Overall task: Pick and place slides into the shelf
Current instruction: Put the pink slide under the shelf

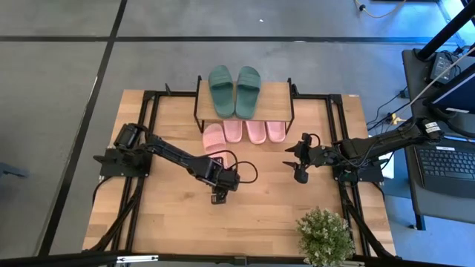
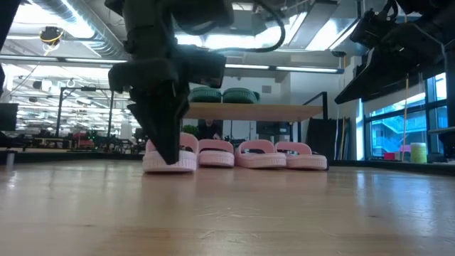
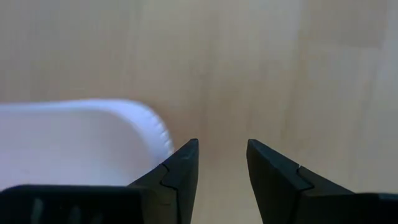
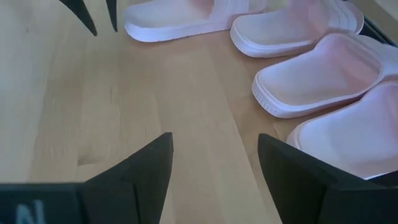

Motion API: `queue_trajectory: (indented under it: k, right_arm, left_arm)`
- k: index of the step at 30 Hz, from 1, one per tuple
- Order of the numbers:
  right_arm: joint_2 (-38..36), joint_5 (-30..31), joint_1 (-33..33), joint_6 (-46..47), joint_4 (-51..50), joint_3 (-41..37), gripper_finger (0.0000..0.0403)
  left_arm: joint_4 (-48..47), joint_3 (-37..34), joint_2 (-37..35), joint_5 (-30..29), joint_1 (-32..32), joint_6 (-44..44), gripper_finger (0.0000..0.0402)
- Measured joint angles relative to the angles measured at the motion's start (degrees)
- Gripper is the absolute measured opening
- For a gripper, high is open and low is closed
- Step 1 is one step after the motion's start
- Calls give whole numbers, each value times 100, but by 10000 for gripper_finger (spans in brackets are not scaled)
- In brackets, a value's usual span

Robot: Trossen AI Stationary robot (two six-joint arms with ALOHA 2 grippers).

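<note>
The shelf (image 1: 276, 93) stands at the table's far middle, with the dark green pair (image 1: 234, 90) on its plank top. Three pink slides (image 1: 256, 131) lie in a row on the table under it. A fourth pink slide (image 1: 214, 139) lies slanted at the row's left end, partly out in front. My left gripper (image 1: 217, 198) is open and empty, pointing down just above the table, nearer the front than that fourth slide (image 3: 74, 140). My right gripper (image 1: 295, 169) is open and empty, to the right of the pink row (image 4: 311, 74) and facing it.
A potted plant (image 1: 324, 236) stands at the table's near right corner. A black cable loop (image 1: 245, 172) hangs by my left wrist. Bare wood lies between the two grippers. A side desk with a laptop (image 1: 445, 159) stands past the right edge.
</note>
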Motion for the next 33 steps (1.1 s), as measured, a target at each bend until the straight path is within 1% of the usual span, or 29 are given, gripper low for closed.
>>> queue_trajectory:
  k: [4,6,15,26,33]
  right_arm:
    - [0,0,-1,134,27,1,236]
    - [0,2,1,237,27,1,236]
    - [0,1,-1,280,189,1,236]
    - [0,0,-1,261,282,1,236]
    - [0,0,0,247,277,1,236]
  left_arm:
    - [-360,-3,0,-290,2,-91,128]
    - [-365,-70,-2,-450,22,-107,128]
    - [-295,-541,-42,-421,345,-81,128]
    - [-125,-575,-61,-472,846,757,128]
    - [-118,-579,-55,-571,1269,1024,128]
